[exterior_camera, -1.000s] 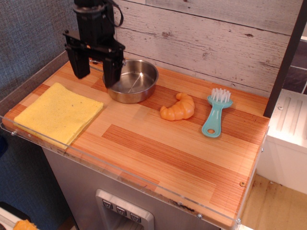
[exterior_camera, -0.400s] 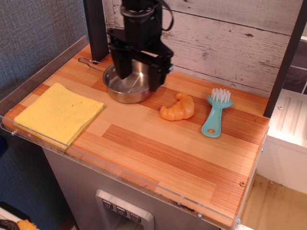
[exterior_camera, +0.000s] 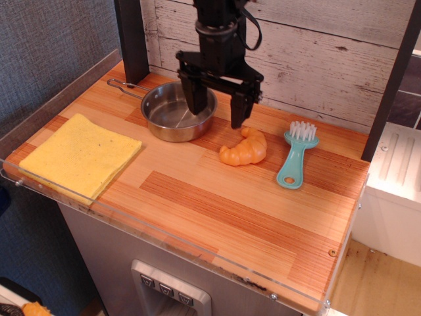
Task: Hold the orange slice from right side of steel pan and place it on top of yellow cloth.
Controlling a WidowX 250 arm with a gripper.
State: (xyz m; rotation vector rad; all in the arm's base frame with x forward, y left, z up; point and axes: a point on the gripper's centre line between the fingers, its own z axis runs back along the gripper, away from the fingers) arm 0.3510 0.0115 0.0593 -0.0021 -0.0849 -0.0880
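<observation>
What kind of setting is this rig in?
Probably a toy kitchen mock-up: a small wooden countertop backed by whitewashed planks, with a steel pan, a plastic orange slice, a teal brush and a yellow cloth. The gripper hangs open above.

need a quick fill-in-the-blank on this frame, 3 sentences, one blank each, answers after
1. The gripper hangs with its jaws ____.
2. The orange slice lies between the steel pan and the teal ____.
3. Nothing rests on the ____ cloth.

Answers: open; brush; yellow
</observation>
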